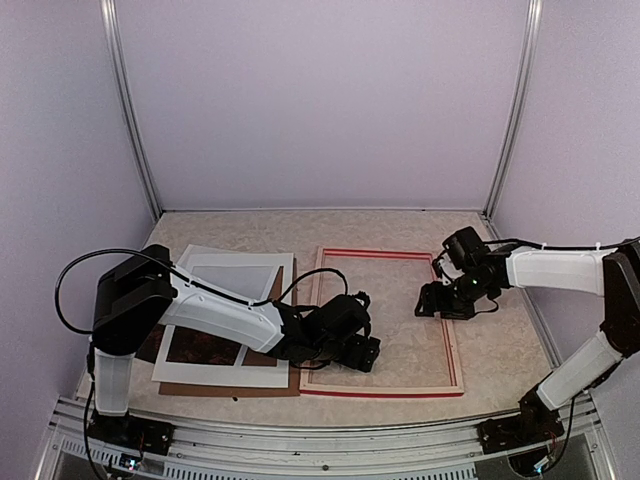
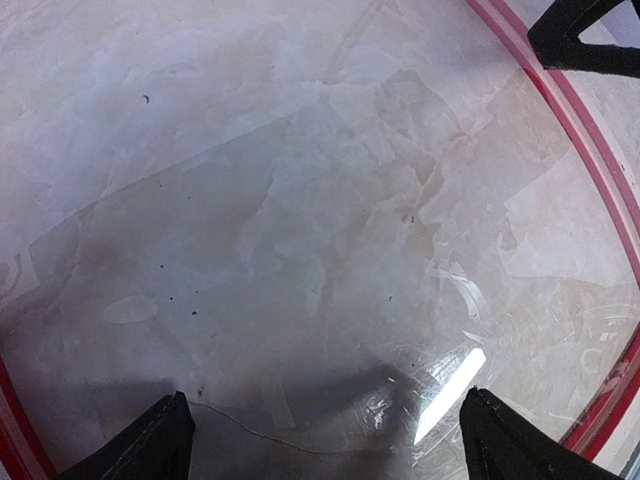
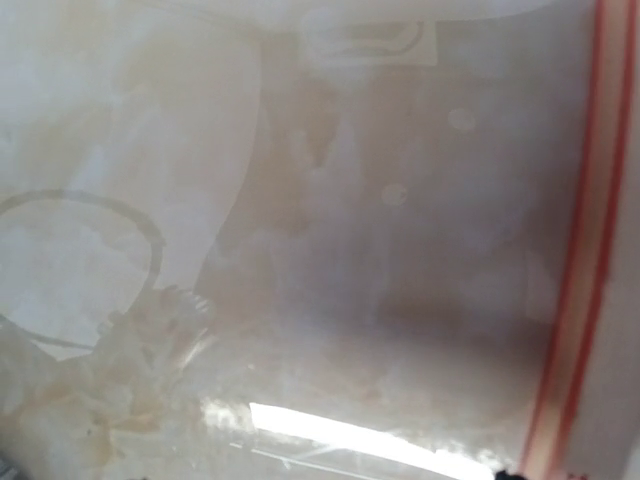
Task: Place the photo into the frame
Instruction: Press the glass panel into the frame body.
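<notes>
Partly, the photo (image 1: 200, 347) hides behind the left arm (image 1: 215, 315); left gripper (image 2: 325, 400) jaws stand released, right gripper (image 1: 435, 302) jaws I cannot tell.

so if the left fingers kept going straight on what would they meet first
Probably the glossy pane inside the frame, well short of its far rail; depth is unclear.

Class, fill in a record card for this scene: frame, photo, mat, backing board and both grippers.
frame: lying flat, red rim, no photo in it
photo: left of the frame, under the mat, dark red end at the near side
mat: white, on the brown board
left gripper: over the frame's near left corner, jaws open, empty
right gripper: over the frame's right side, jaws unclear
</notes>
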Available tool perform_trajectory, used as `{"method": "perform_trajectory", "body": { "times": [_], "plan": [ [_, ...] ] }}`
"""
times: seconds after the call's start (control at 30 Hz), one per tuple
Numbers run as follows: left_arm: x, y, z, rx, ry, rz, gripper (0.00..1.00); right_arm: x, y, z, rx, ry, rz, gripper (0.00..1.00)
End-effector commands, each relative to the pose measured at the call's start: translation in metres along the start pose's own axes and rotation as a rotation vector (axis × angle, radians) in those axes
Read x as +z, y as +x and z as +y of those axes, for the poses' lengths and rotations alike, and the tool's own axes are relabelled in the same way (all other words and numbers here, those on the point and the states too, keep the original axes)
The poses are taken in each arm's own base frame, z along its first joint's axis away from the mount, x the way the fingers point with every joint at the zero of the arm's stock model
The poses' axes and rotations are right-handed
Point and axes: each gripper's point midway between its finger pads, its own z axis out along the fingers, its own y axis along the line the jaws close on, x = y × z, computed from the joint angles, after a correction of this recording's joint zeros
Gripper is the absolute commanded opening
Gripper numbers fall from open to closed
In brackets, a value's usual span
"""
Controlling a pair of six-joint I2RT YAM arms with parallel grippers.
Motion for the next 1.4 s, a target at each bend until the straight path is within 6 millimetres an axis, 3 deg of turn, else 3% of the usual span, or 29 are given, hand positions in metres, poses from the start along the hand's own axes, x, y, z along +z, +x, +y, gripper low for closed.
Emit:
{"method": "perform_trajectory", "body": {
  "times": [0.0, 0.33, 0.77, 1.07, 1.37],
  "plan": [
    [-0.007, 0.003, 0.015, -0.008, -0.056, 0.020, 0.92, 0.013, 0.008, -0.003, -0.013, 0.020, 0.031, 0.73],
    [-0.014, -0.005, 0.016, -0.012, -0.064, 0.000, 0.93, 0.027, 0.016, -0.015, -0.003, 0.071, 0.063, 0.72],
    [-0.032, -0.026, 0.023, -0.019, -0.096, -0.063, 0.93, 0.039, 0.026, -0.006, -0.022, 0.073, 0.090, 0.73],
    [-0.052, -0.045, 0.028, -0.025, -0.118, -0.117, 0.93, 0.000, 0.006, 0.005, -0.040, 0.076, 0.024, 0.75],
    [-0.062, -0.056, 0.035, -0.033, -0.140, -0.144, 0.93, -0.012, 0.048, 0.008, -0.050, 0.097, 0.111, 0.73]
  ]
}}
